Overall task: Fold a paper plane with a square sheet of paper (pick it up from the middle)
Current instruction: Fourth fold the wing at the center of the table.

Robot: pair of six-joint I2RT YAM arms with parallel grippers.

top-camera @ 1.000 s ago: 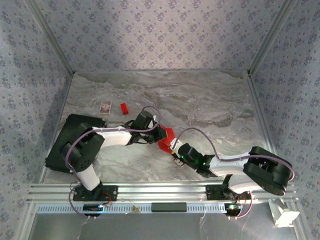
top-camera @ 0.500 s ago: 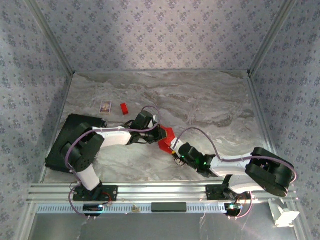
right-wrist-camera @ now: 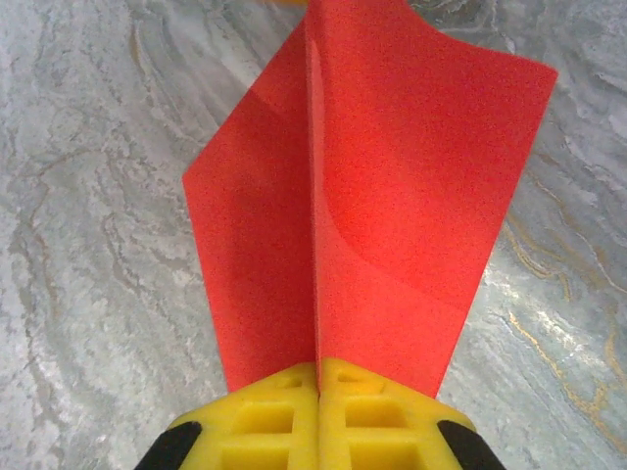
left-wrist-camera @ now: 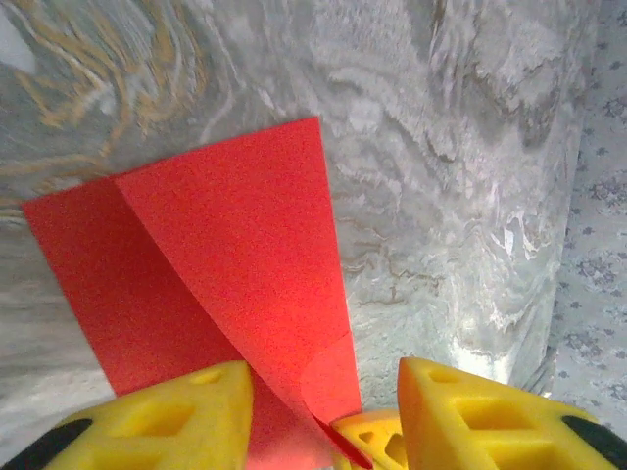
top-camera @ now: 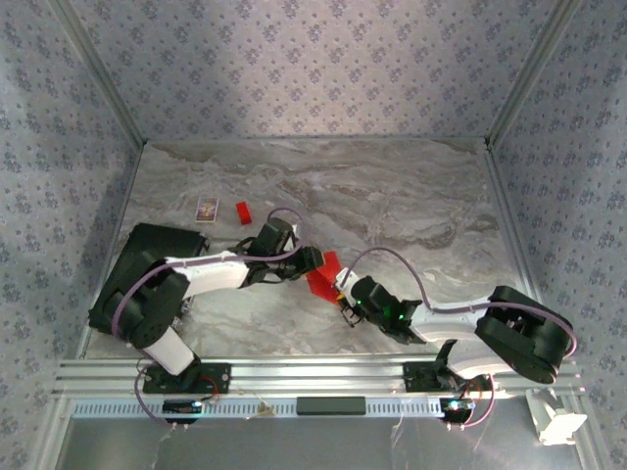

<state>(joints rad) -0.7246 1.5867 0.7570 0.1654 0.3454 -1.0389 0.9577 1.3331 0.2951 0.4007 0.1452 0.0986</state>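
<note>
Near the middle of the table (top-camera: 411, 196), red paper (right-wrist-camera: 392, 196) pinched along its crease by the closed right claw (right-wrist-camera: 318, 377), left claw (left-wrist-camera: 318, 382) parted, paper's corner lying loose between its fingers.

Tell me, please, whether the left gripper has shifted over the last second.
Yes: the left gripper has backed slightly leftward, toward the small red block.

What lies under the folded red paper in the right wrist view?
Grey marbled table top shows beside the folded red paper; the patch directly beneath it is covered. The right tool pinches its near edge.
</note>
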